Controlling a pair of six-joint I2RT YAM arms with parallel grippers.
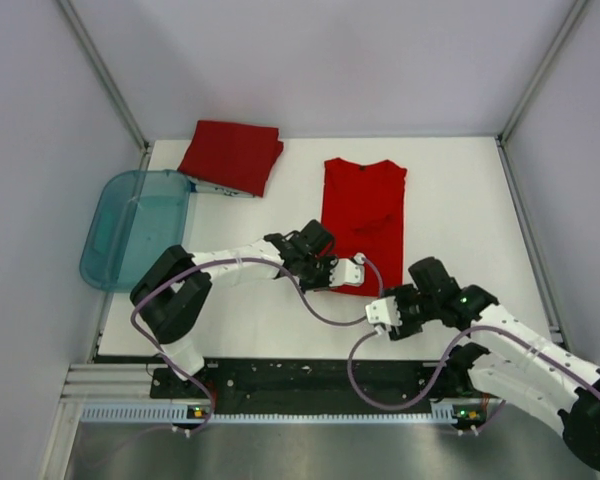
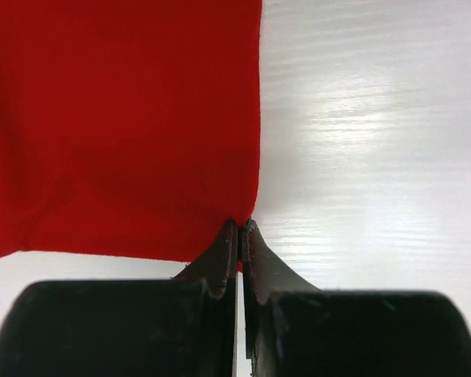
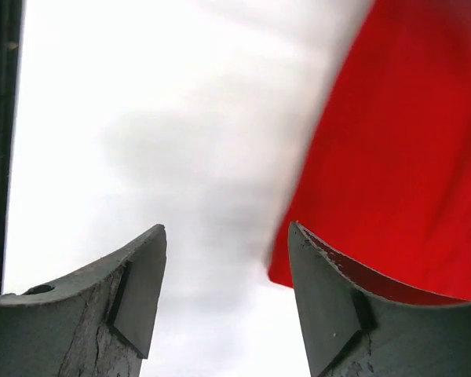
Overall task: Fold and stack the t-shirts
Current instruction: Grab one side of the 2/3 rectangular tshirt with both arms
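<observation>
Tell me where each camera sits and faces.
Top external: above and behind, looking down on table, flat t-shirt, folded t-shirt, tub; both arms show.
Left wrist: rides the left arm, looking along shut jaws pinching the flat t-shirt's corner.
Right wrist: rides the right arm, looking past open jaws at table.
Shared: all see the flat t-shirt.

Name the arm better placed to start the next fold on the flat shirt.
Probably left. The left gripper is shut on a corner of the flat t-shirt, ready to lift. The right gripper is open beside the shirt's edge, gripping nothing.
</observation>
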